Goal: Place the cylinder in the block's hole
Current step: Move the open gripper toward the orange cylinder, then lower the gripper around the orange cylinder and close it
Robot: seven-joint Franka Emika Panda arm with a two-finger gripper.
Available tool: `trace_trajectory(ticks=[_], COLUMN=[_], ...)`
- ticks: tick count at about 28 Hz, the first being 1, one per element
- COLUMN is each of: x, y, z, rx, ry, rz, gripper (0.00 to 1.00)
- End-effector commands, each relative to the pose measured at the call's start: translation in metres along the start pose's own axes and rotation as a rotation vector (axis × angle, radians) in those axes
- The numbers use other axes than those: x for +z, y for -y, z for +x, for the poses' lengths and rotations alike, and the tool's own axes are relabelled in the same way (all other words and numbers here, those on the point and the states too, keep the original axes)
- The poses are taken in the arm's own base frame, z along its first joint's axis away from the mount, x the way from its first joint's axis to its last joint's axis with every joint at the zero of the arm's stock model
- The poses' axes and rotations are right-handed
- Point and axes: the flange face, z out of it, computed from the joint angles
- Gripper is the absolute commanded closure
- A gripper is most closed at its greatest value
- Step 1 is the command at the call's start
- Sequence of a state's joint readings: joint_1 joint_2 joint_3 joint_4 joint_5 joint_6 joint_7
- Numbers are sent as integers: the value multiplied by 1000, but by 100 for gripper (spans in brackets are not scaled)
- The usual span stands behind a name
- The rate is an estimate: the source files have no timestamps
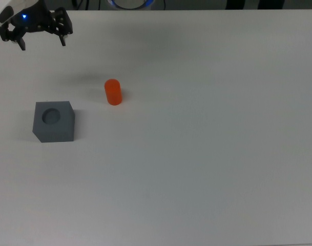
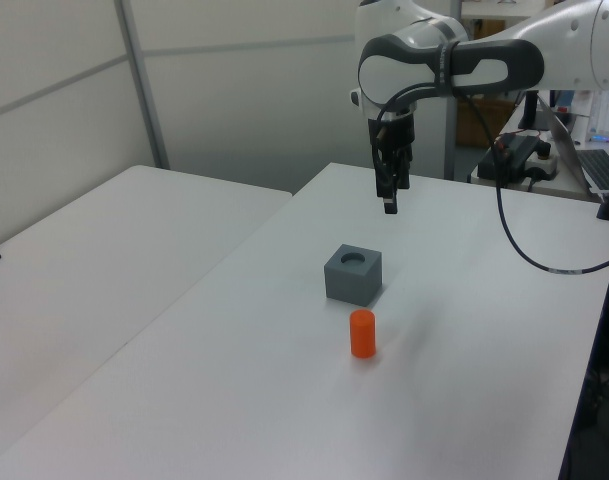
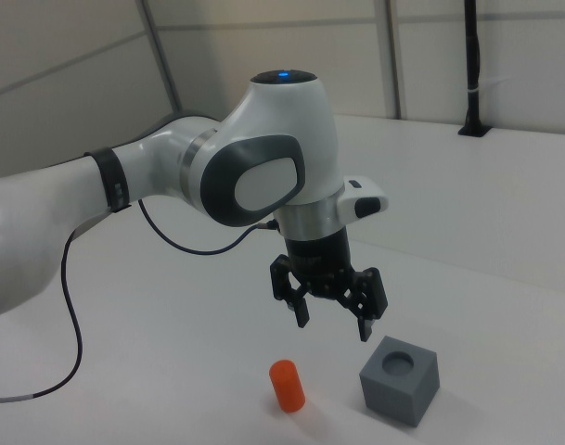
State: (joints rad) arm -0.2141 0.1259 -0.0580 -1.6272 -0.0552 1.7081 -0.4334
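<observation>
White table: cylinder upright beside block

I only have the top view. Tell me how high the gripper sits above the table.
Observer: The gripper hangs in the air, higher than the block, fingers pointing down.
Operator: Confirm the cylinder's pose.
Observer: The cylinder stands upright on the table, apart from the block.
Operator: Report anything trailing from the arm.
Observer: A black cable loops down beside the arm, at the left view's right.
</observation>
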Motion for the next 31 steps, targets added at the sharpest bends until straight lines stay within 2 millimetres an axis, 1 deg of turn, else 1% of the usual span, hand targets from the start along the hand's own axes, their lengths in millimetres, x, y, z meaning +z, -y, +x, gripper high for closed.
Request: trace_trajectory(ticks=[1, 7, 10, 12, 13, 17, 18, 19, 21, 23, 24, 27, 28, 29, 31], x=[-8, -8, -12, -10, -5, -7, -7, -7, -4, -2, 4, 13, 18, 25, 33], y=[-19, -18, -15, -10, -3, 8, 20, 27, 38, 45, 58, 74, 77, 86, 96], z=[-5, -4, -7, -6, -8, -17, -22, -23, -27, -32, -36, -41, -41, -39, -34], rx=[19, 16, 14, 8, -2, -13, -31, -42, -58, -66, -86, -111, -116, -133, -154], ry=[-22, -24, -31, -27, -18, -44, -59, -64, -71, -82, -89, -102, -101, -96, -88], rz=[1, -3, -1, 1, 9, 3, -3, -4, -6, -9, -11, -14, -13, -11, -8], gripper=[0, 0, 0, 0, 0, 0, 0, 0, 0, 0, 0, 0, 0, 0, 0])
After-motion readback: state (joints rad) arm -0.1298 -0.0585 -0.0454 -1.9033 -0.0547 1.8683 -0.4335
